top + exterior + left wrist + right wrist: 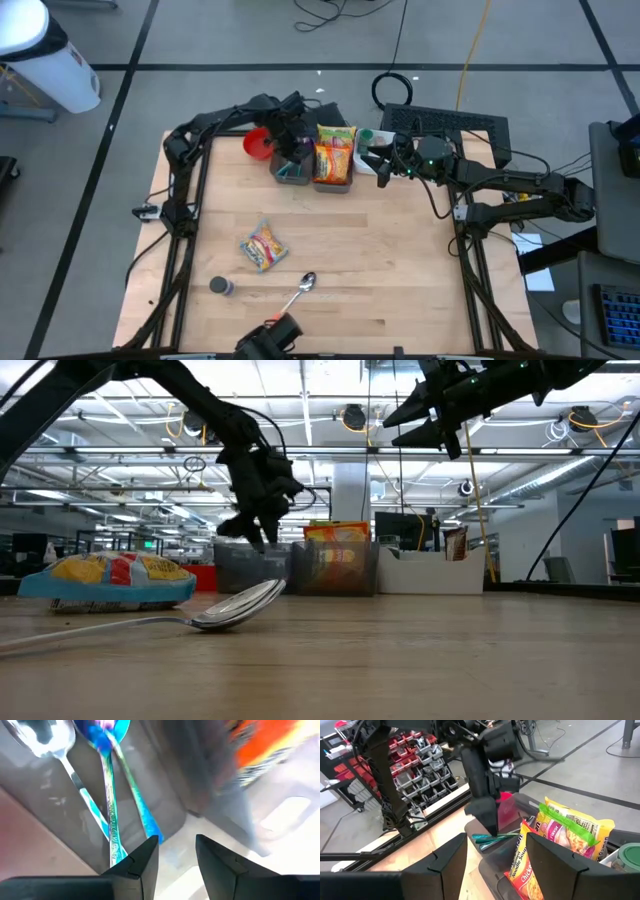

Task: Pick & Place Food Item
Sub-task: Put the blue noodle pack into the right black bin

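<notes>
Three spoons [112,795] in the bin, beside left fingers [145,862].

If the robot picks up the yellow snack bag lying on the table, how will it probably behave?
The snack bag looks puffed and crinkled, so it is probably light and will likely dent or flop under a pinch. Its glossy film may be slippery. It lies flat, so it seems unlikely to roll.
</notes>
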`<action>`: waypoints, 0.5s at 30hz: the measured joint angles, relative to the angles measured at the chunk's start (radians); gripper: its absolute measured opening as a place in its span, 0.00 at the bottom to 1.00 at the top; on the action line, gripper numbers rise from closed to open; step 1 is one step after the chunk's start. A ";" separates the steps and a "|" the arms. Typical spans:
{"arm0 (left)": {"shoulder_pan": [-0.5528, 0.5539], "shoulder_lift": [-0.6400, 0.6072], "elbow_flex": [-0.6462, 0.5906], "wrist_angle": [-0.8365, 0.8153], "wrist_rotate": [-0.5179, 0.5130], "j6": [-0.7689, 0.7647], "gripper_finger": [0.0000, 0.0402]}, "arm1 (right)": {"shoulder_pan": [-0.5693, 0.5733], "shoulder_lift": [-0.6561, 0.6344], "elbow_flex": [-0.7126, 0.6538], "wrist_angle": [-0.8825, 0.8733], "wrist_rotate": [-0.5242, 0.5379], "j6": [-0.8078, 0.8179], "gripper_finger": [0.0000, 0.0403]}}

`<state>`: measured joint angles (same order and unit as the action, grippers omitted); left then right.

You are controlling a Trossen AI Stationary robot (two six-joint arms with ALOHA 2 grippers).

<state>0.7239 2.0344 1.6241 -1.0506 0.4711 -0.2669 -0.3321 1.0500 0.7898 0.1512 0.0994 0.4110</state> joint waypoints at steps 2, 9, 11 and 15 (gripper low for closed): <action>0.003 -0.033 0.000 0.002 0.005 0.007 0.34 | 0.000 0.000 0.000 0.000 0.000 0.000 0.49; 0.003 -0.230 0.000 0.009 -0.002 0.077 0.33 | 0.000 0.000 0.000 0.000 0.000 -0.002 0.49; -0.005 -0.305 0.000 0.008 -0.010 0.105 0.33 | 0.000 0.000 0.000 0.000 0.001 -0.002 0.49; -0.041 -0.469 0.000 -0.001 -0.033 0.171 0.33 | 0.000 0.000 0.000 0.001 0.002 -0.003 0.49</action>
<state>0.6826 1.5655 1.6245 -1.0519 0.4381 -0.0959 -0.3321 1.0500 0.7898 0.1520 0.1013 0.4076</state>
